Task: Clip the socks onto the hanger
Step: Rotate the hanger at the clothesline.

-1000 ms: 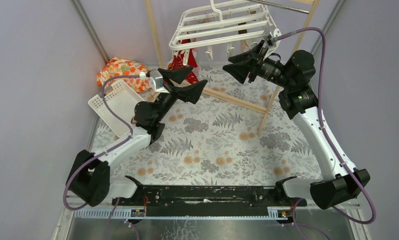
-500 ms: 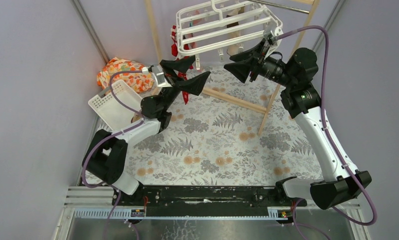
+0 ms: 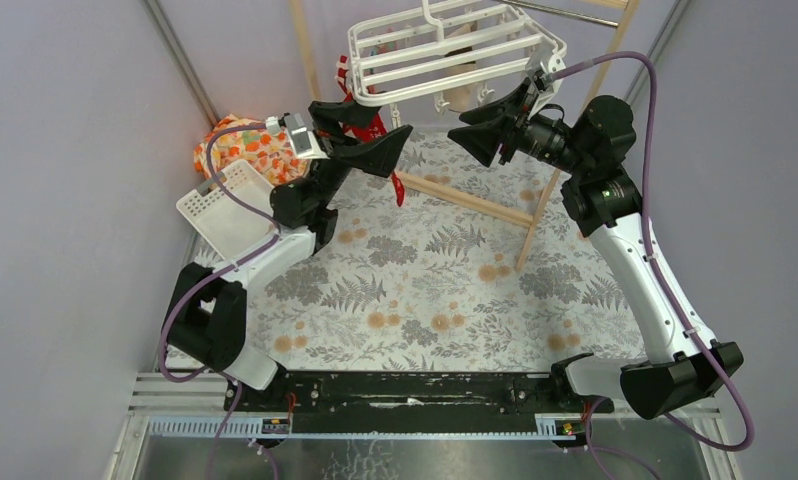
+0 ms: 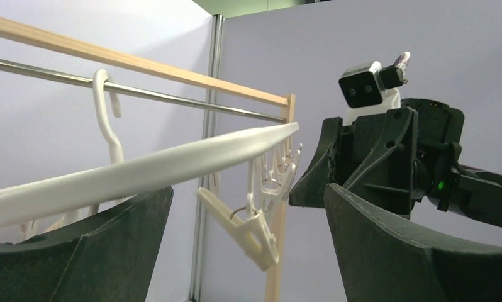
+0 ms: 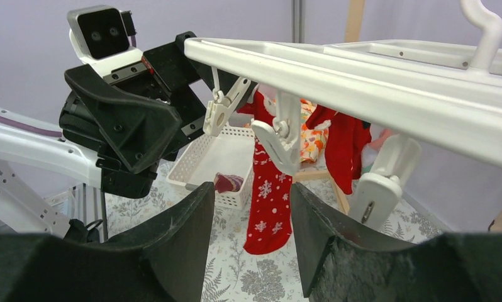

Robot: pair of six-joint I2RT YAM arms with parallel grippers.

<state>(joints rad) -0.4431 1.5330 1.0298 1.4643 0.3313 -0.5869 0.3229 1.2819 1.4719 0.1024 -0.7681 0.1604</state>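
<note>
**Two red socks on the hanger, both end effectors empty beside it**

The white grid hanger (image 3: pixel 445 45) hangs by its hook from the metal rod of the wooden rack (image 3: pixel 475 200), above the far side of the fern-patterned bench (image 3: pixel 435 290). Two red socks hang from its left side. One, with white snowflakes (image 5: pixel 267 201), is gripped at its top by a white clip (image 5: pixel 280 141). The other (image 5: pixel 346 148) hangs just behind it.

The left end effector (image 3: pixel 387 120) is raised to the hanger's left edge with its fingers spread wide. In its wrist view the hanger's outer bar crosses above one finger. A free clip (image 4: pixel 242 229) dangles in the gap, and nothing is gripped.

The right end effector (image 3: pixel 475 138) sits just under the hanger's right front corner, facing the left one. Its fingers are about half apart, and nothing lies between them.

A white slotted basket (image 3: pixel 225 205) rests tilted at the bench's left edge, with a maroon-striped sock (image 5: pixel 228 182) lying in it. An orange floral cloth bundle (image 3: pixel 245 145) sits behind the basket.
</note>
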